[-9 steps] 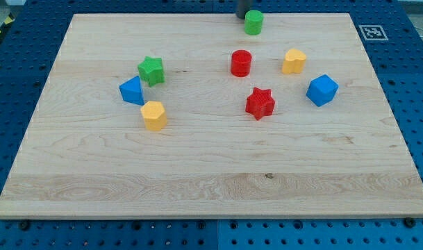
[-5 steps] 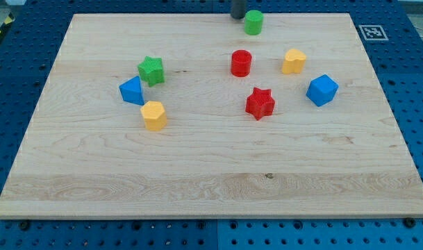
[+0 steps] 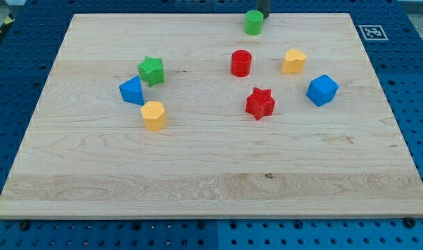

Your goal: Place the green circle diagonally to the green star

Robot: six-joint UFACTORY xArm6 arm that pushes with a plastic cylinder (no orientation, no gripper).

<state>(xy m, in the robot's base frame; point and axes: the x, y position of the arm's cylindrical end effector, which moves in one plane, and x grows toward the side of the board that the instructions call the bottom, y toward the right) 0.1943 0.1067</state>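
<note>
The green circle stands near the top edge of the wooden board, right of centre. The green star sits at the board's left, far from the circle. My tip is a dark rod at the view's top edge, just right of and behind the green circle, close to it or touching it.
A blue block and a yellow block lie just below the green star. A red cylinder, a red star, a yellow block and a blue cube lie below the green circle.
My tip has moved from the green circle's left side to its right side along the top edge. The blocks have not moved.
</note>
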